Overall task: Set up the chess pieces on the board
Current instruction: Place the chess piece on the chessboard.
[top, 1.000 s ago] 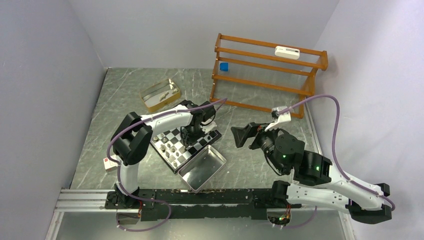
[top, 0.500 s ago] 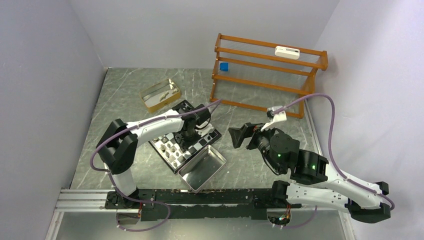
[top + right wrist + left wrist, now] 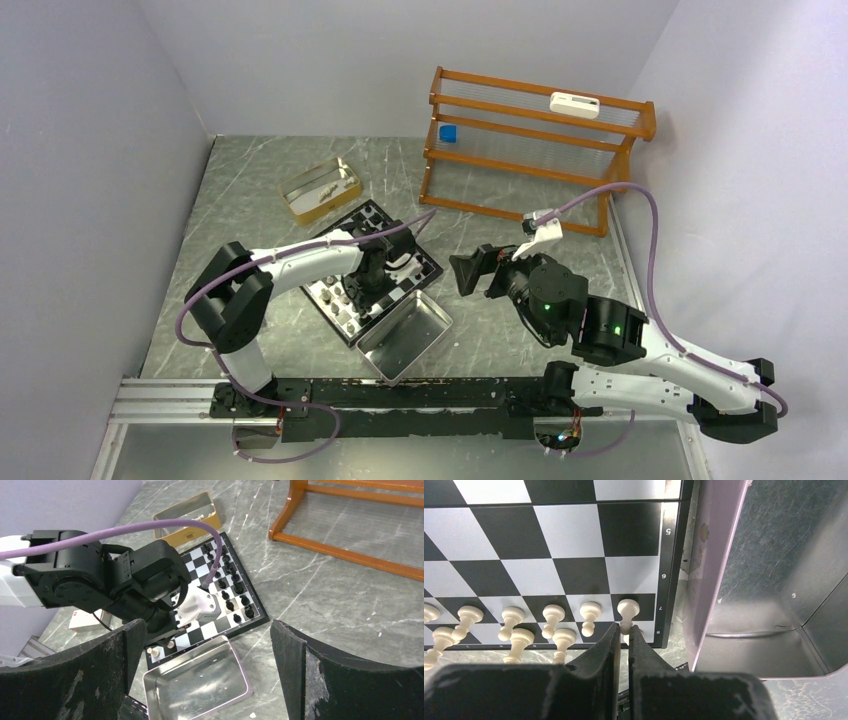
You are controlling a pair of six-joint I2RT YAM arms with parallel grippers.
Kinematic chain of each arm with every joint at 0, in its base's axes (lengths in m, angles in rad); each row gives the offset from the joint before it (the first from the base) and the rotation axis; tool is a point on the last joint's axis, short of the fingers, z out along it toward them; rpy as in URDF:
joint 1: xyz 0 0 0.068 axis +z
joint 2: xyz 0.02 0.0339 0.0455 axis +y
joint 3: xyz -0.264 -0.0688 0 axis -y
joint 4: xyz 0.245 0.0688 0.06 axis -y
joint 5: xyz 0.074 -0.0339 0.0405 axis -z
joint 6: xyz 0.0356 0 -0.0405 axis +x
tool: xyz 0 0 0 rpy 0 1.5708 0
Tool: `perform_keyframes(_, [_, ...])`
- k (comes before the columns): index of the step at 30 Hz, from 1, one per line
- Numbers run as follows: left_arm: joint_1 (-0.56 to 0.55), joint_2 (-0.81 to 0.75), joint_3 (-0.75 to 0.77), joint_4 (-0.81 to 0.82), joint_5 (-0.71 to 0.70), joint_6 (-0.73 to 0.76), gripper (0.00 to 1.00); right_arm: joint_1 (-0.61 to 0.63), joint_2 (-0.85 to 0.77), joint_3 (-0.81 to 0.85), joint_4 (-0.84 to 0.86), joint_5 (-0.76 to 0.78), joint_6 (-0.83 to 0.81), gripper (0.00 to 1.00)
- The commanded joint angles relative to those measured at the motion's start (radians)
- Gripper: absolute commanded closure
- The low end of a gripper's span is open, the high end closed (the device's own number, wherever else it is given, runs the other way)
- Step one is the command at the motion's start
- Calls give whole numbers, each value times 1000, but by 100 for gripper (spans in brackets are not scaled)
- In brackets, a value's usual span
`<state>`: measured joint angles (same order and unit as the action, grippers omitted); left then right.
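The board [image 3: 574,530] lies between the arms, and the metal tray leans against its near edge. Several cream chess pieces [image 3: 553,615] stand in two rows along the edge marked 7 and 8. Black pieces [image 3: 235,587] line the far edge. My left gripper [image 3: 624,628] is low over the cream corner, shut on the head of the end cream pawn [image 3: 628,609], which stands on the last black square of the row marked 7. From above, the left gripper [image 3: 362,290] leaves that corner in view. My right gripper [image 3: 207,665] hangs wide open and holds nothing, in the air to the right of the board.
The shiny metal tray [image 3: 405,335] rests beside the board, its wall [image 3: 709,570] close to my left fingers. A gold-coloured box [image 3: 320,188] sits at the back left, a wooden rack [image 3: 530,150] at the back right, and a small white box [image 3: 217,326] at the near left.
My left arm has stayed low and its gripper has moved toward the board's near cream rows. The right arm has drifted slightly left, with its jaws still wide.
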<state>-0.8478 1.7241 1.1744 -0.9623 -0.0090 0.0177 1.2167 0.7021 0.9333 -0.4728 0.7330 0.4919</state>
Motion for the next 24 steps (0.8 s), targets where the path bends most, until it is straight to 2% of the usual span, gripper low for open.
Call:
perform_keyframes(1, [-10,-7,-16,35,29,-12,90,-4,-7,41,11,27,-1,0])
perform_keyframes(14, [-20,0,-7,16,38,-56,90,-4,-14,43,-7,34,11,0])
perform_keyframes(24, [-36,13,-13,9,-19,-92,91,-4,-26,52,-20,28,17,0])
